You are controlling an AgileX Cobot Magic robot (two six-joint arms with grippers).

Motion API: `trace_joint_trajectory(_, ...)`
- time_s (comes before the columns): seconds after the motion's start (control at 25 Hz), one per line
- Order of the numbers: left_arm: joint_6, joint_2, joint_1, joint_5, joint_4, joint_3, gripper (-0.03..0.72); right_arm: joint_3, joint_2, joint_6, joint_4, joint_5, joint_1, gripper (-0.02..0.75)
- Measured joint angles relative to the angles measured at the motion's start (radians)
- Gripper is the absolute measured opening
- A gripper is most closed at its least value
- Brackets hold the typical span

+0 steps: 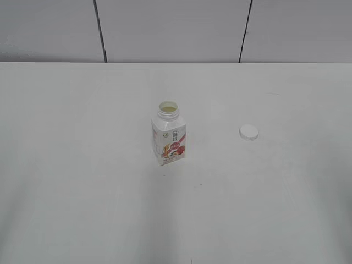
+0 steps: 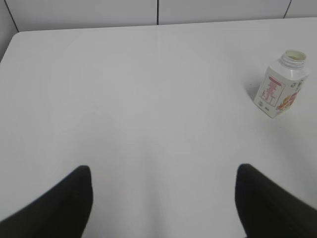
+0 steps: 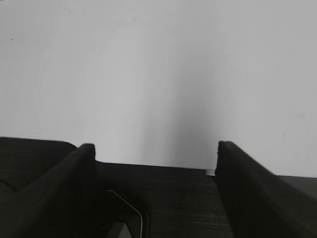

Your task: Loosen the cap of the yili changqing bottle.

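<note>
The yili changqing bottle (image 1: 169,134) stands upright near the middle of the white table, its neck open and uncapped. It also shows in the left wrist view (image 2: 281,84) at the far right. The white cap (image 1: 248,132) lies flat on the table to the right of the bottle, apart from it. My left gripper (image 2: 163,171) is open and empty, well back from the bottle. My right gripper (image 3: 154,146) is open and empty over a dark surface at the table's edge. Neither gripper shows in the exterior view.
The white table (image 1: 82,165) runs back to a grey panelled wall (image 1: 170,27). In the right wrist view a dark mat or base (image 3: 163,198) lies under the jaws at the table's near edge.
</note>
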Motion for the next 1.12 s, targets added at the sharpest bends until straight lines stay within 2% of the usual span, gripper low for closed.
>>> trace_joint_trajectory(0.24,-0.028,0.000,0.000,0.000,0.001,0.000,0.545,0.080,-0.101,0.000,0.002,-0.008,0.000,0.588)
trace_joint_trajectory(1.12,-0.038,0.000,0.000,0.000,0.000,0.000,0.545,0.097,-0.453,0.018,0.004,-0.042,0.000,0.587)
